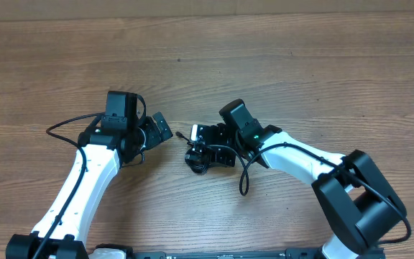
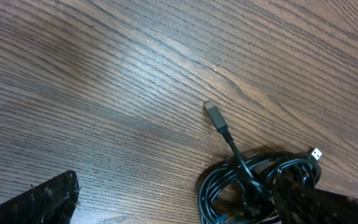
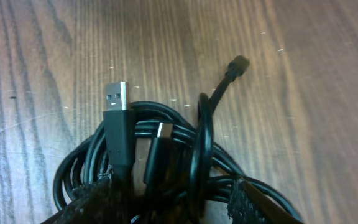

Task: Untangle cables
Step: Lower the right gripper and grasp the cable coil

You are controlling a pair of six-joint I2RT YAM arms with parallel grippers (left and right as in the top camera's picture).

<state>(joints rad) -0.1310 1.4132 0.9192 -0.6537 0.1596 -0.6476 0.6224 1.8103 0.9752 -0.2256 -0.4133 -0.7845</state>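
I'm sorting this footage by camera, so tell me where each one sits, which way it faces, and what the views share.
Overhead: above the table, facing straight down; both arms, cables between left gripper and right gripper.
Left wrist: low, angled across the table toward the cables; left fingers at the bottom corners.
Right wrist: close above the cables; right fingers along the bottom.
Shared: every view shows the cables.

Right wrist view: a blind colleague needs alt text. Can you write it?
A knotted bundle of thin black cables lies on a wooden table, a silver USB plug poking out. The fingers of the right gripper flank it at the bottom edge.
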